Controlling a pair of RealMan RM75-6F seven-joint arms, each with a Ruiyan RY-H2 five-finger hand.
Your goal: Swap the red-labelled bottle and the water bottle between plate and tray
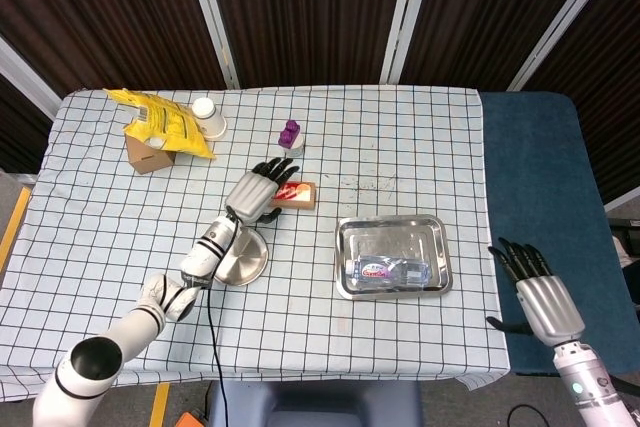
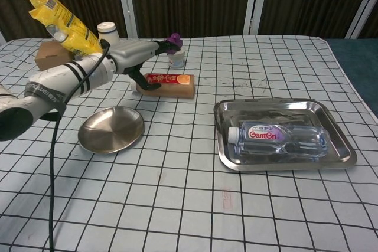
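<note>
Checked tablecloth point(image 1: 400, 147) – dark slatted wall point(image 1: 300, 7)

Left hand point(image 1: 259, 190) over the red-labelled bottle point(image 1: 297, 194), beside plate point(image 1: 250, 265); water bottle point(image 1: 390, 270) in tray point(image 1: 391, 229).

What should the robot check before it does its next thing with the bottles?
1. Water bottle lying inside the tray: ok, ready to lift.
2. Red-labelled bottle on the cloth, not on the plate: ok.
3. Plate free of things: ok.
4. Left hand right by the red-labelled bottle: ok; it does not grip it.
5. Right hand open, off past the table's edge: ok.
</note>
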